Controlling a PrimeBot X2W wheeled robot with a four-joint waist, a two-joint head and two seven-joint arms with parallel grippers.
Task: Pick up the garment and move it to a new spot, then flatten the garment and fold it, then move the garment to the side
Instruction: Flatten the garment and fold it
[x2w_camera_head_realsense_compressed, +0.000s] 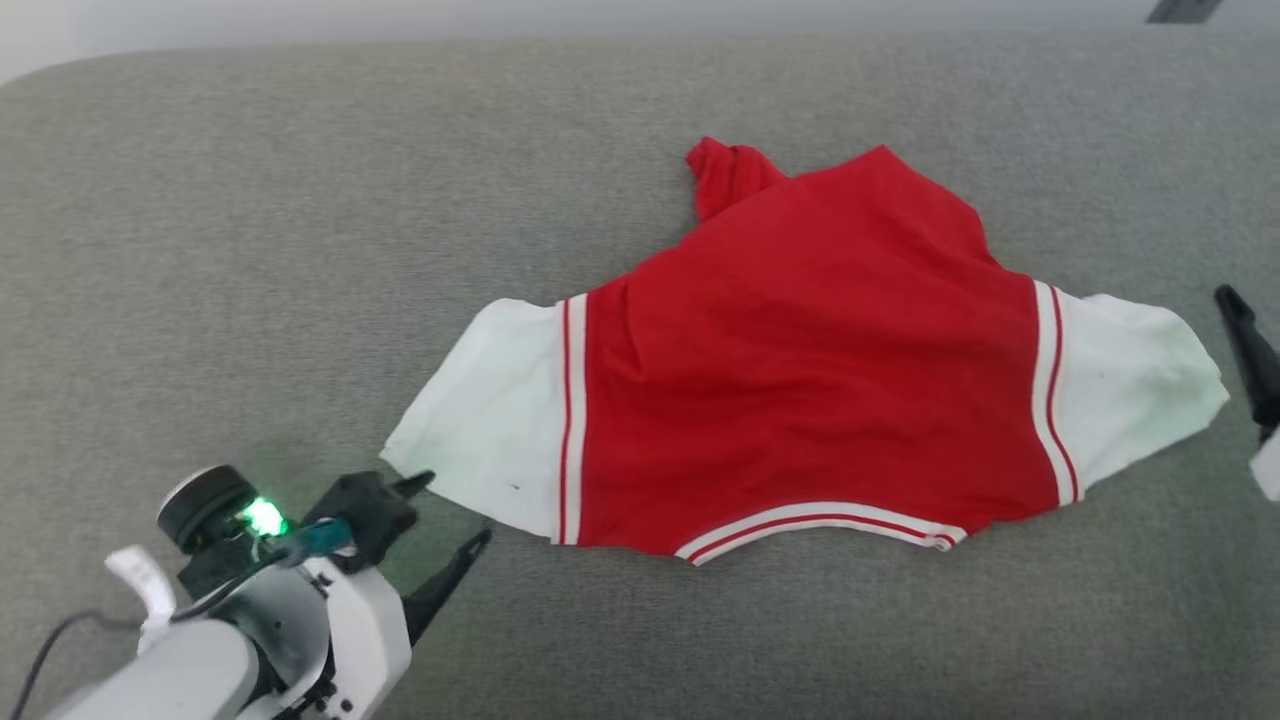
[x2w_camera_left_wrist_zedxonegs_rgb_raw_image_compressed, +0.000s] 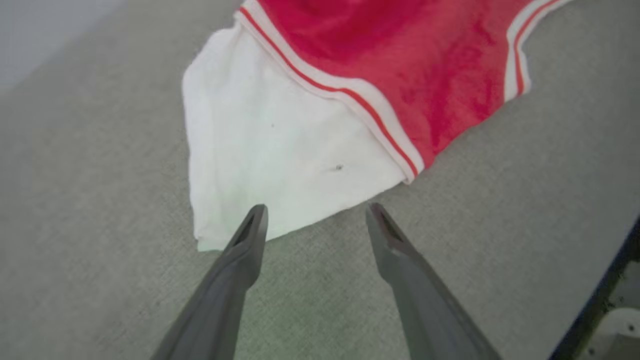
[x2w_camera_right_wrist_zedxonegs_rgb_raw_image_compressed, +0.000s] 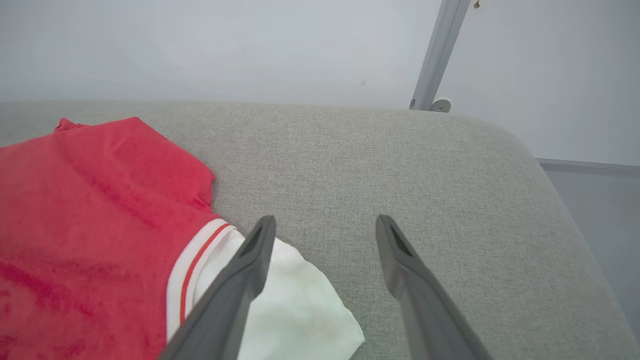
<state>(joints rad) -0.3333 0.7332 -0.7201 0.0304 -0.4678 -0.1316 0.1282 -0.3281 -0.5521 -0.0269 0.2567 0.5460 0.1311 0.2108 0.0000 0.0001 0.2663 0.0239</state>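
Jaws apart on left gripper (x2w_camera_head_realsense_compressed: 458, 507) and right gripper (x2w_camera_right_wrist_zedxonegs_rgb_raw_image_compressed: 326, 218), one garment (x2w_camera_head_realsense_compressed: 800, 380) between

Garment (x2w_camera_head_realsense_compressed: 800, 380) — soft matt cloth, lightly creased. Cushion (x2w_camera_head_realsense_compressed: 250, 250): grey woven fabric, coarse and matt. Fingers (x2w_camera_left_wrist_zedxonegs_rgb_raw_image_compressed: 235, 280) — dark, smooth, matt; forearm shell (x2w_camera_head_realsense_compressed: 190, 680) pale, smooth, slightly glossy plastic.

We see the soft red fabric shirt (x2w_camera_head_realsense_compressed: 800, 380) spread nearly flat on the grey woven cushion (x2w_camera_head_realsense_compressed: 250, 250), its white sleeve parts stretched out to either side. Red-and-white striped bands mark both sleeve seams and the near hem. The red body is lightly wrinkled, and its far corner bunches up.
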